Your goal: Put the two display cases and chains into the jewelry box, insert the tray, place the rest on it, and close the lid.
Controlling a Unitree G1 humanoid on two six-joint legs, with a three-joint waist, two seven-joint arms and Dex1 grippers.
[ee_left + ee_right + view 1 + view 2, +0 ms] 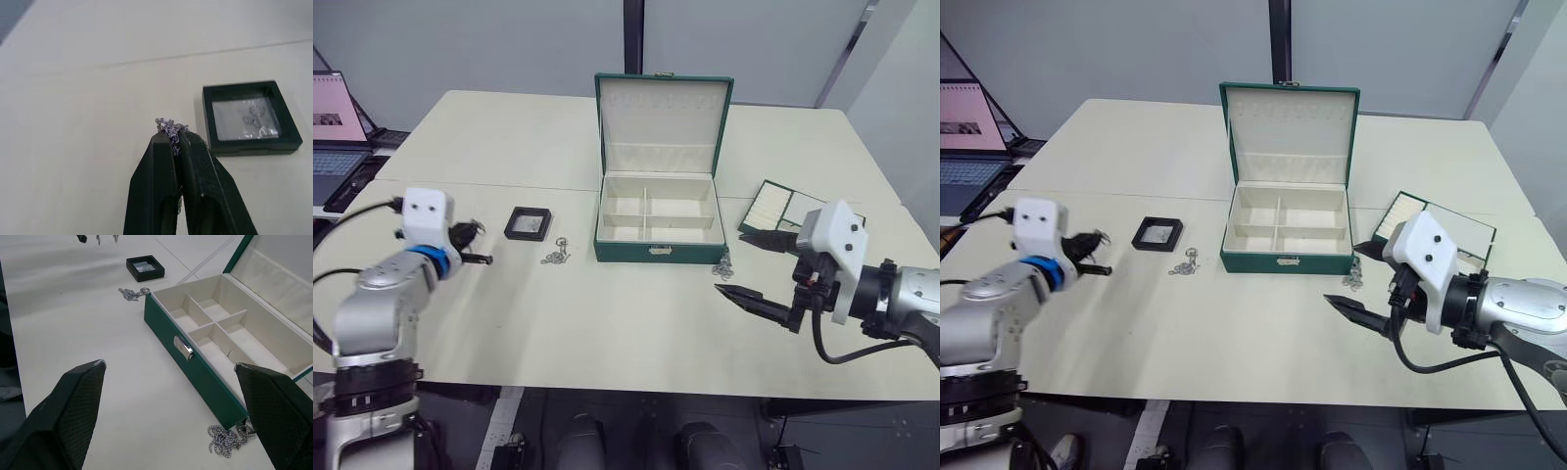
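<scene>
there, at the far left edge beyond the pale matte surface (636, 323), an open laptop (335, 137) sat with its screen lit. the left end effector (175, 139) hung above the surface on the left side, its two smooth black tapered fingers pressed together on a small tangle of thin silver chain (169, 128), whose links bunched up at the fingertips. just to its right a display case (528, 223) lay flat on the surface, square, with a black frame around a pale grey clear window; something small and silvery showed through the window in the left wrist view. right of that case, a second bunch of chain (556, 252) lay in a loose heap on the surface, between the case and the jewelry box (657, 223). the box stood at the middle, rectangular, dark green outside, cream-lined inside, split by thin cream dividers into four compartments, with a small metal clasp at its front wall. its lid (663, 122) stood upright at the back, cream lining facing forward with a gathered pocket along the lower part. a third bunch of chain (723, 265) lay by the box's front right corner, close against the green wall. the right end effector (755, 266) hovered just right of it, its two black fingers, textured on their inner faces, spread wide apart and gripping nothing. behind it the shallow tray (781, 208) lay on the surface, green-rimmed with cream lining and a row of ring slots.
</scene>
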